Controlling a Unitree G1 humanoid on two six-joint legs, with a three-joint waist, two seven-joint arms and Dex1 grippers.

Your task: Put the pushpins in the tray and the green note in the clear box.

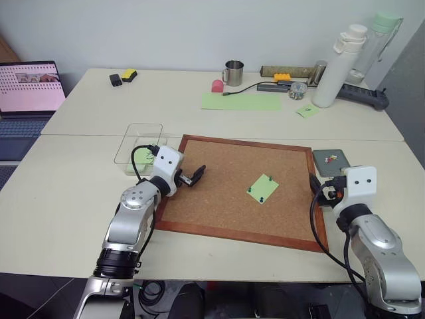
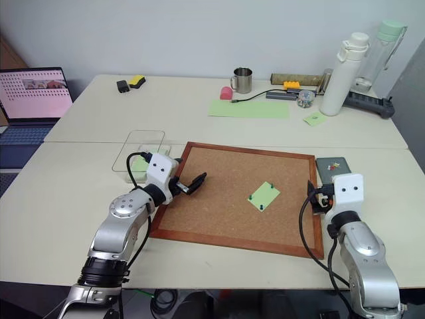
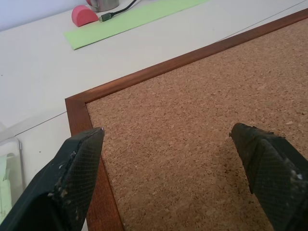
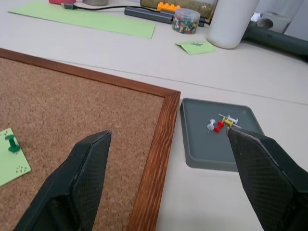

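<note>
The green note [image 1: 263, 189] lies on the cork board [image 1: 212, 199], right of the middle, held by dark-headed pushpins [image 1: 270, 177] at its edges. One green pin [image 4: 11, 143] on the note also appears in the right wrist view. The dark grey tray [image 1: 332, 159] sits just off the board's right edge with several coloured pins [image 4: 220, 124] in it. Off the board's far left corner stands the clear box [image 1: 138, 143], with something pale green inside. My left gripper [image 1: 195, 176] is open over the board's left part. My right gripper [image 4: 168, 183] is open over the board's right frame, near the tray.
A laptop [image 1: 30, 86] is at the far left. On the back table lie a long green sheet [image 1: 240, 101], a metal mug [image 1: 233, 73], a white bottle [image 1: 339, 66], a jar of pins [image 1: 297, 90], a small marked green note [image 1: 307, 111] and a power strip [image 1: 362, 96].
</note>
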